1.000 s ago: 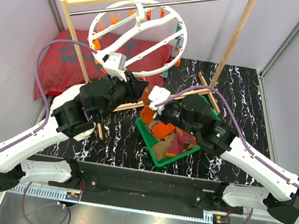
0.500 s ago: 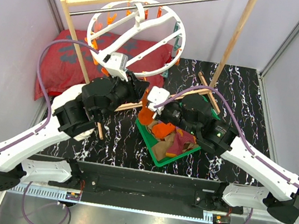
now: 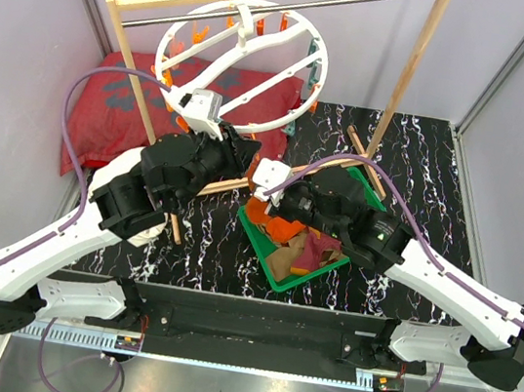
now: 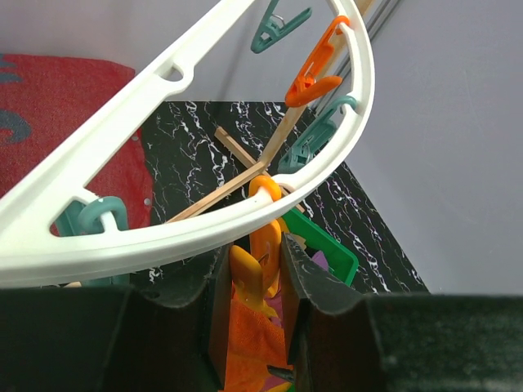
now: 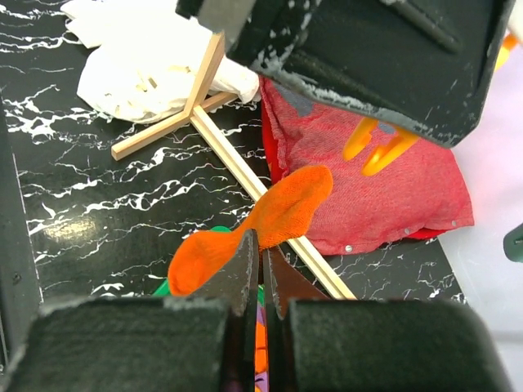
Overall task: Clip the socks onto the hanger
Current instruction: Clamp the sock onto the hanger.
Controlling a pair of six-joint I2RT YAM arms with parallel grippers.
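The hanger, a big white ring with orange and teal clips, hangs tilted from the rack's metal bar. In the left wrist view its rim crosses just above my left gripper, which is shut on an orange clip hanging from that rim. My right gripper is shut on the middle of an orange sock, held just below the left gripper. The sock's two ends stick out past the fingertips. More socks, orange, purple and brown, lie in the green tray.
A wooden rack with a metal bar stands over the black marbled table; its crossed base slats lie under the arms. A red patterned cushion sits at the back left. A white cloth lies beside the slats.
The hanger ring has swung slightly. My right gripper has shifted a little with the orange sock, staying under the left gripper. Both grips are unchanged.
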